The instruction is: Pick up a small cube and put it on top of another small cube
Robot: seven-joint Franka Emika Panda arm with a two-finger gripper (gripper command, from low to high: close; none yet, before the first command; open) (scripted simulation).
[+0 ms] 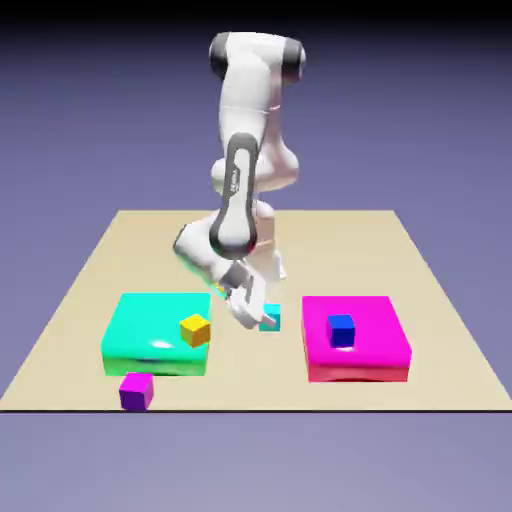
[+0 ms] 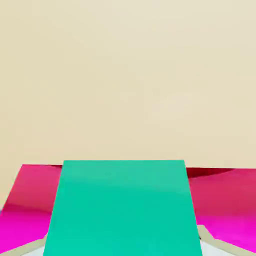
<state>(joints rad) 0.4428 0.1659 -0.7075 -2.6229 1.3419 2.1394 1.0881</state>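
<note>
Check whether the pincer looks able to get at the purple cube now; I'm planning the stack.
Probably not yet: the pincer is shut on the cyan cube, though nothing covers the purple cube.

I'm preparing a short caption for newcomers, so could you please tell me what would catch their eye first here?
The large white arm reaching down the middle of the exterior view. Then the glossy green slab at that view's left and magenta slab at its right. In the hand view, the teal cube looms between the fingertips.
</note>
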